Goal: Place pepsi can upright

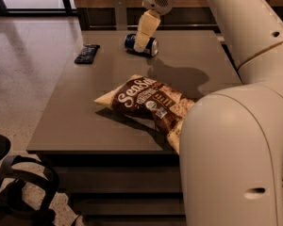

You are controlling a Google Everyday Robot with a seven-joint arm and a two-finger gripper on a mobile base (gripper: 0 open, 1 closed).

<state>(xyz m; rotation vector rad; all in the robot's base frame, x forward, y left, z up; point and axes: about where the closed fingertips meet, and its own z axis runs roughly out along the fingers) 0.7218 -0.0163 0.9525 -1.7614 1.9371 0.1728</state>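
The pepsi can, dark blue with silver ends, lies on its side near the far edge of the grey table. My gripper hangs down from above, its cream fingers right over the middle of the can, partly hiding it. The arm reaches in from the right and its bulky white link fills the lower right of the view.
A brown chip bag lies flat in the table's middle. A flat dark wrapped snack bar lies at the far left edge. A black chair base stands on the floor at lower left.
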